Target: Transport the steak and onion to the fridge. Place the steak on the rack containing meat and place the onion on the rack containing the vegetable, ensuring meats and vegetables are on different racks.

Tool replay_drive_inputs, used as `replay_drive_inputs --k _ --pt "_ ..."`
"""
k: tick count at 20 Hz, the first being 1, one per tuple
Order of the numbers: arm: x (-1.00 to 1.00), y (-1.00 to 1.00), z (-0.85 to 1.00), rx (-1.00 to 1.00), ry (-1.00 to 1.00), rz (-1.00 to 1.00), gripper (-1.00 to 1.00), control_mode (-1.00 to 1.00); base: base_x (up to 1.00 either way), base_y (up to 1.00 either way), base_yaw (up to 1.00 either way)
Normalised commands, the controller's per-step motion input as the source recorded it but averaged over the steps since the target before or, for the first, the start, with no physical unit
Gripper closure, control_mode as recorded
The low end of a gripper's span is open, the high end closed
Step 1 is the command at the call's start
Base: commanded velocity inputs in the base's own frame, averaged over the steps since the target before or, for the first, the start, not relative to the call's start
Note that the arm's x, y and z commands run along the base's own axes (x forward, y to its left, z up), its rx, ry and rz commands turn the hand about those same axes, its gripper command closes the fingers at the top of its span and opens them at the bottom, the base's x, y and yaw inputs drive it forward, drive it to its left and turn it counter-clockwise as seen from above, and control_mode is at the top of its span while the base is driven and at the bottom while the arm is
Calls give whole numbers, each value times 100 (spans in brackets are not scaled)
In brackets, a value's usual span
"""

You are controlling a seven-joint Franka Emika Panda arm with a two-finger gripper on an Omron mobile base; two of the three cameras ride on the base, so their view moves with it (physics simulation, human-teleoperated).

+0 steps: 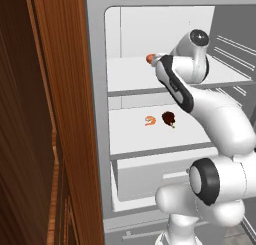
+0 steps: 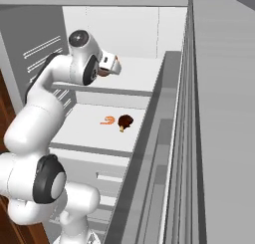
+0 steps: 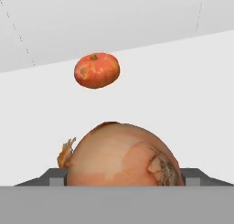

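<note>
Quick count from my end: one fridge [image 1: 95, 114] with two shelves and one drawer [image 1: 150, 181]. On the lower shelf [image 1: 150, 139], one steak [image 1: 169, 119] and one shrimp [image 1: 150, 121]. Up top, one onion [image 3: 121, 157] and one tomato [image 3: 96, 70].

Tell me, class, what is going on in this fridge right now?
A white robot arm is reaching into the open fridge at the upper shelf. Its tool is shut on the onion, just above that shelf, with the orange-red vegetable lying further back. The steak already lies on the lower shelf, beside the orange curled piece. The onion has not been let go yet.
</note>
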Motion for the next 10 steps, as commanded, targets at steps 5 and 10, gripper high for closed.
replay_drive_inputs --k 5,10 --pt "22 0 -17 0 3 0 100 -100 0 0 0" --pt "23 0 -17 0 4 0 -100 -100 0 0 0"
